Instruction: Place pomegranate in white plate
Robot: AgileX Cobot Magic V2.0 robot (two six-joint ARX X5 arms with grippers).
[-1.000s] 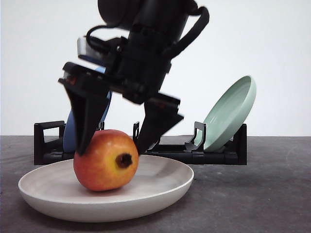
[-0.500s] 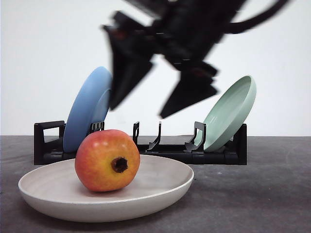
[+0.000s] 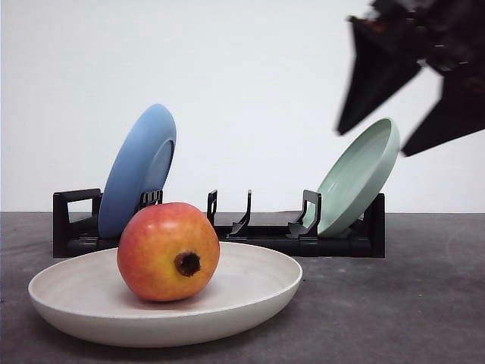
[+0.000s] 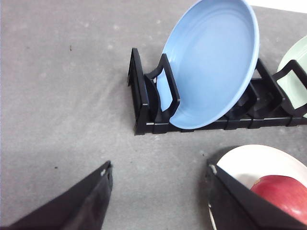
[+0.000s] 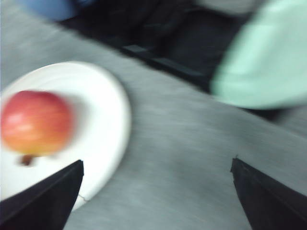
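Your right gripper (image 3: 413,125) sits blurred at the upper right of the front frame, fingers spread wide, nothing between them, well above the table (image 3: 394,303). In its wrist frame the two dark fingertips (image 5: 43,199) sit in the lower corners, far apart, the left one over the white plate, the right one over grey table. Your left gripper (image 4: 158,191) is also spread, empty, its tips at the bottom of its wrist frame, the right-hand tip overlapping the plate's edge in the picture.

Pomegranate (image 3: 168,252) rests in the white plate (image 3: 250,299), at about the plate's centre in the front frame, dark crown facing the camera. No gripper touches it.

Behind the plate, a black rack (image 3: 227,231) holds a blue plate (image 3: 140,163) leaning at its left end and a green plate (image 3: 362,174) leaning at its right end.
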